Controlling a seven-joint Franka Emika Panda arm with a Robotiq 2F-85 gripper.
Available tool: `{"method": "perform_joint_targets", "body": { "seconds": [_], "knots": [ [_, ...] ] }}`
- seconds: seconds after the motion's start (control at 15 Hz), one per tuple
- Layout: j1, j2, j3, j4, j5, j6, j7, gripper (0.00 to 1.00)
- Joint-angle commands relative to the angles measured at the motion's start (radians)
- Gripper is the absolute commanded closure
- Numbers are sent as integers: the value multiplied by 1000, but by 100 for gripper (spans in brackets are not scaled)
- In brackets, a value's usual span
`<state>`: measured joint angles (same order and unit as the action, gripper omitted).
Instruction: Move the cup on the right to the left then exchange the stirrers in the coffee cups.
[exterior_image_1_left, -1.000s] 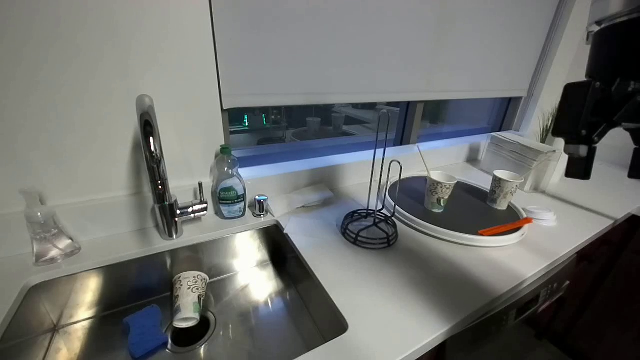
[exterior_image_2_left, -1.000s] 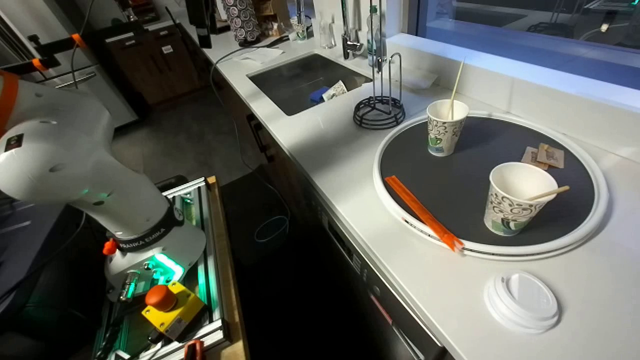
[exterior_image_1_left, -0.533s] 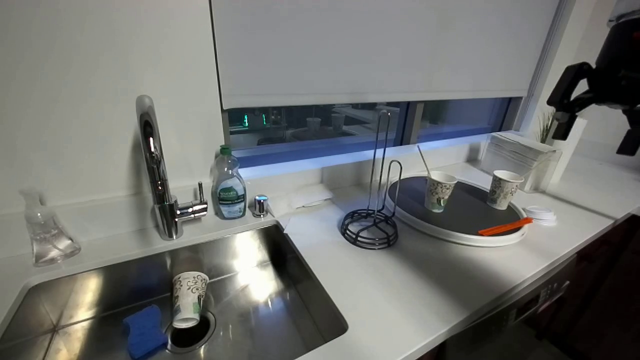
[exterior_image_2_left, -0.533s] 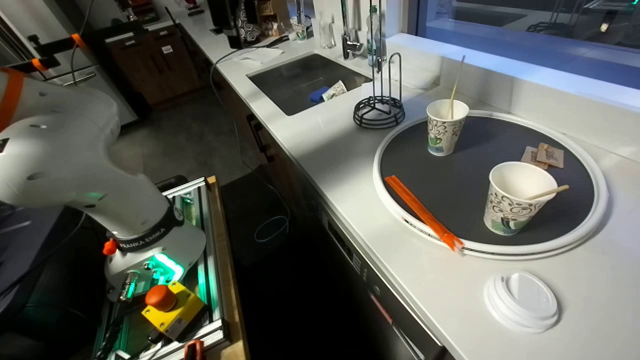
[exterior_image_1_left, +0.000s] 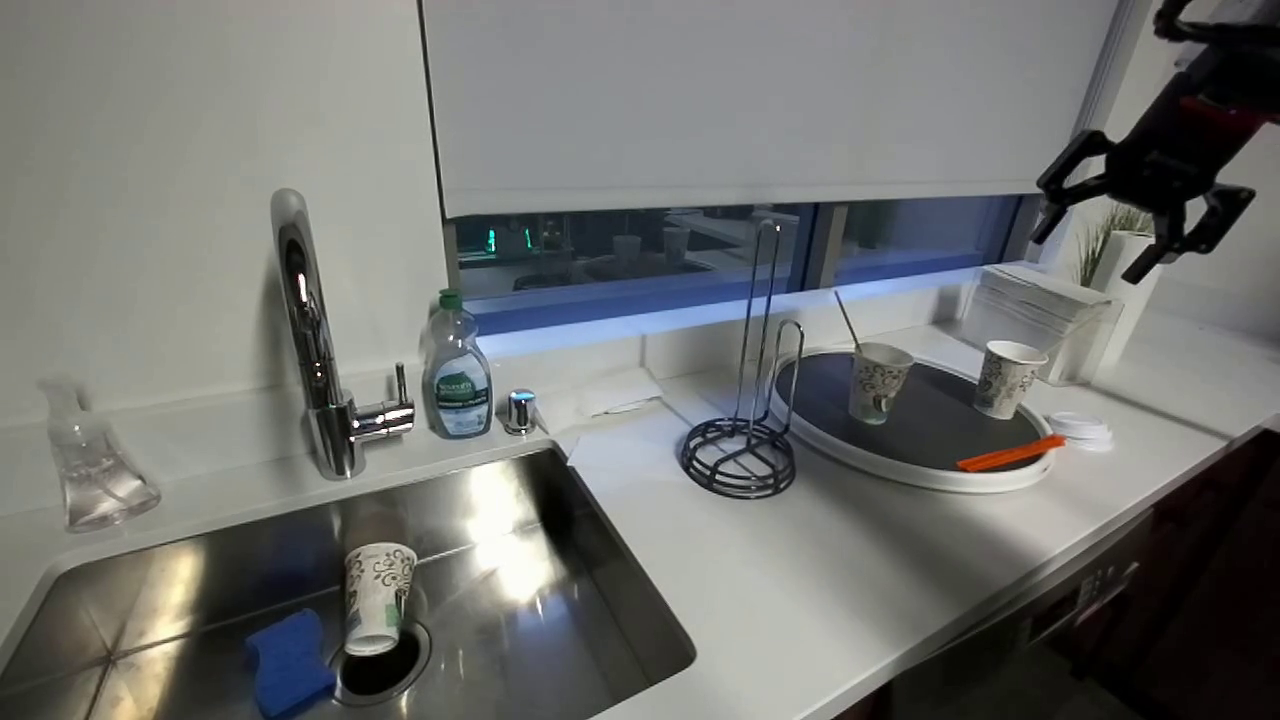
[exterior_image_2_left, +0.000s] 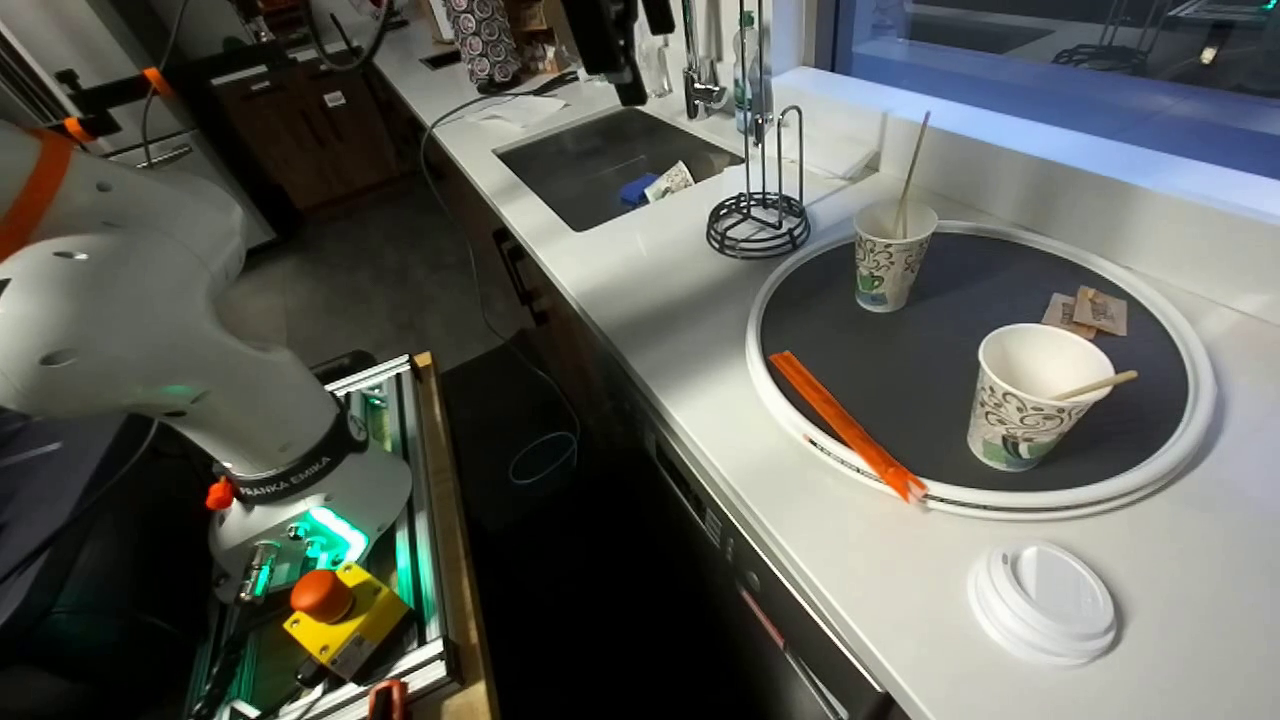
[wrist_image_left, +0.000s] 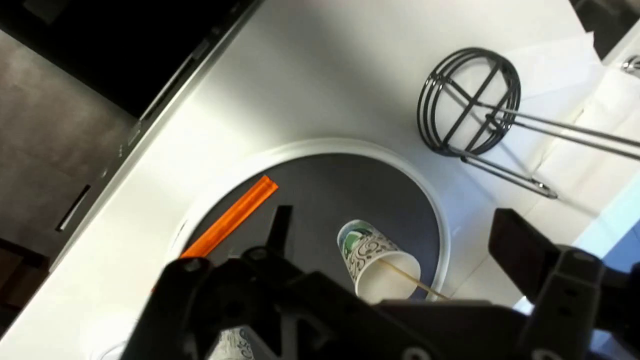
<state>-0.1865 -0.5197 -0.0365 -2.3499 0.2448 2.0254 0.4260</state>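
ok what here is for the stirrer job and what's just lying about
Job:
sink-side tray cup
its stirrer
lid-side tray cup
that cup's stirrer
claw

Lying about:
cup in sink
blue sponge
orange strip
white lid
brown packets

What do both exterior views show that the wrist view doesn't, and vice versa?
Only the exterior views: the sponge and sideways cup in the sink, plus the soap bottle. Only the wrist view: nothing I can make out. Shared: the gripper, round tray, orange strip, wire stand, tall stirrer and its cup; the tray's other cup is mostly hidden in the wrist view.
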Motion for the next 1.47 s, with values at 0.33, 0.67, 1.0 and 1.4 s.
{"method": "perform_joint_targets", "body": {
  "seconds": [0.33, 0.67, 1.0, 1.4],
  "knots": [
    [3, 77, -15, 51, -3, 33, 4, 0],
    [-58, 209, -6, 68, -54, 276, 160, 0],
    [-51, 377, -55, 115, -92, 481, 68, 0],
    [-40, 440, -94, 142, -85, 522, 17, 0]
  ]
}}
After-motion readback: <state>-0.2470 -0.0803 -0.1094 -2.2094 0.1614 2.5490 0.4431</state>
